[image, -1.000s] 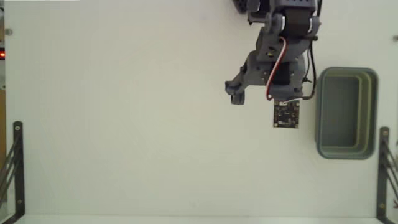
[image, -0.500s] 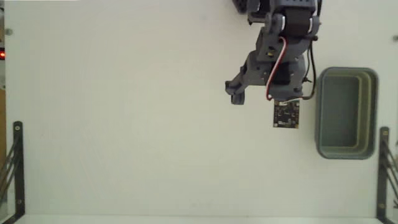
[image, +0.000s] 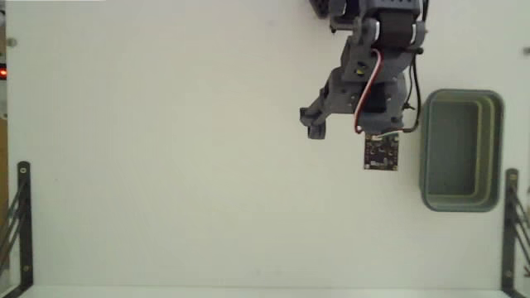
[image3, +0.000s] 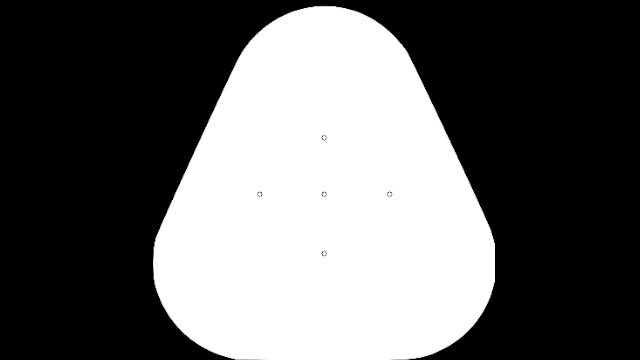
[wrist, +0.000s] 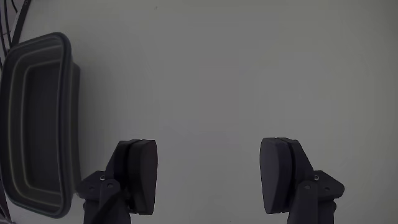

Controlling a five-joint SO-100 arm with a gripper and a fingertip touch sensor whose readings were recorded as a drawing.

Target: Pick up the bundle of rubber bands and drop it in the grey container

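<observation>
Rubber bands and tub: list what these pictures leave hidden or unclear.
- Rubber bands: not visible in either view; whether the arm covers them in the fixed view cannot be told.
- Tub: left and bottom cut by the wrist view's edge; its floor is in shadow, so the contents are unclear there.
- Gripper: jaws wide apart in the wrist view; partly hidden under the arm in the fixed view.

A white tabletop [image: 166, 124] spreads beneath and around the tool. In the fixed view, black metal brackets stand at its lower corners: one [image: 21, 219] far to the tool's left, another [image: 512, 223] to its lower right. A small red light [image: 2, 73] glows at the far left edge.
</observation>
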